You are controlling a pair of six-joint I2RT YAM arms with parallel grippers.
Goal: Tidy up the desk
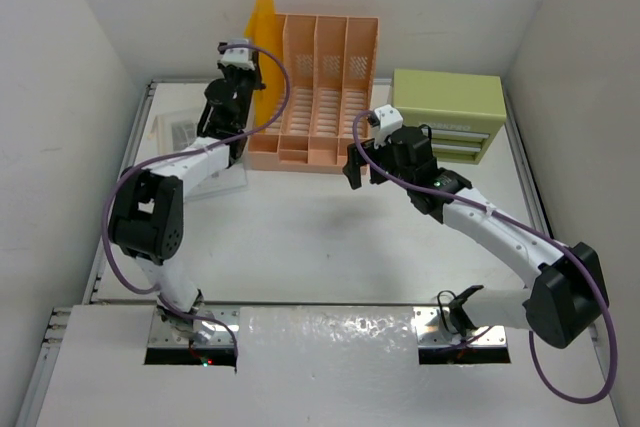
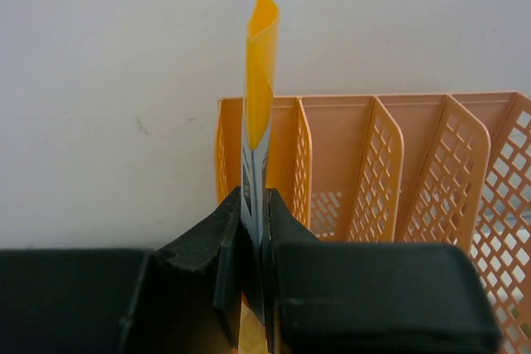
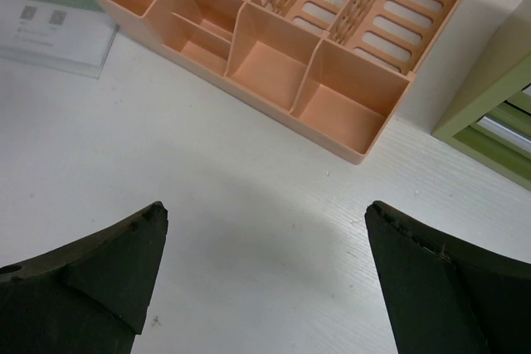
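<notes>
The desk (image 1: pixel 320 237) is a white tabletop with thin rails along its edges. My left gripper (image 1: pixel 240 62) is raised at the back left and shut on an orange folder (image 1: pixel 263 7), which it holds upright on edge. In the left wrist view the folder (image 2: pixel 261 64), with grey-white sheets inside, rises from between the jaws of the left gripper (image 2: pixel 253 205). It stands in line with the leftmost slot of the peach file rack (image 2: pixel 373 172). My right gripper (image 1: pixel 362 169) hovers open over the bare desk (image 3: pixel 249 172) in front of the rack. Nothing lies between the right gripper's (image 3: pixel 264 209) fingers.
The peach file rack (image 1: pixel 320 87) stands at the back middle, its small front compartments (image 3: pixel 274 64) empty. A green drawer box (image 1: pixel 447 112) stands to its right. A clear stand with a printed sheet (image 1: pixel 185 132) sits at the left. White walls enclose the desk.
</notes>
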